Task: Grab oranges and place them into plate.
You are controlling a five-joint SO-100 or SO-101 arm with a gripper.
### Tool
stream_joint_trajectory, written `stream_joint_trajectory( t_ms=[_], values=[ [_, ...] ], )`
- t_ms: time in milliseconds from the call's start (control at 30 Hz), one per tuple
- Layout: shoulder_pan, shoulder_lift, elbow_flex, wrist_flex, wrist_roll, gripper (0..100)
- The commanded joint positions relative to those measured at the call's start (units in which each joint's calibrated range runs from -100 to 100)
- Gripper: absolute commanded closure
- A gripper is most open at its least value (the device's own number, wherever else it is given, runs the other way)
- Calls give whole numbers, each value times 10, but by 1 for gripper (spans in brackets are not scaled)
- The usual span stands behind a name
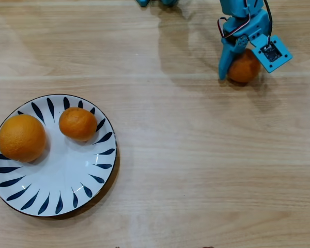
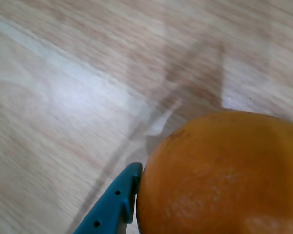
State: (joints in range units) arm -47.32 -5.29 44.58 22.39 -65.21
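Up at approx 1 o'clock of the overhead view, the blue pincer (image 1: 241,72) sits over the third orange (image 1: 245,68) on the wood counter (image 1: 196,165). One blue finger (image 1: 227,59) runs down the fruit's 9 o'clock side, touching it; the other finger is hidden under the arm's camera block, so can't tell for sure whether the pincer is clamped on the fruit or just around it. Wrist view, blurred: the same orange (image 2: 219,175) fills the 5 o'clock corner, w/ a blue fingertip (image 2: 115,207) pressed against its 9 o'clock edge. Whether fruit rests on the counter or is raised can't be told.

Plate (image 1: 67,175) lies at approx 8 o'clock of the overhead view, well apart from the pincer. Two oranges on it: the big orange (image 1: 21,138) at the plate's 9–10 o'clock rim, the small orange (image 1: 78,124) near its 12–1 o'clock, close to each other but not touching.
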Motion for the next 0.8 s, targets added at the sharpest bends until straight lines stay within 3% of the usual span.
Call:
stream_joint_trajectory(
  t_ms=[0,233,500,767],
  values=[
    [14,-5,-2,-7,-2,58],
    [9,-4,-9,-7,-2,59],
    [8,-5,-9,-7,-2,79],
    [26,-25,-40,-6,5,74]
  ],
)
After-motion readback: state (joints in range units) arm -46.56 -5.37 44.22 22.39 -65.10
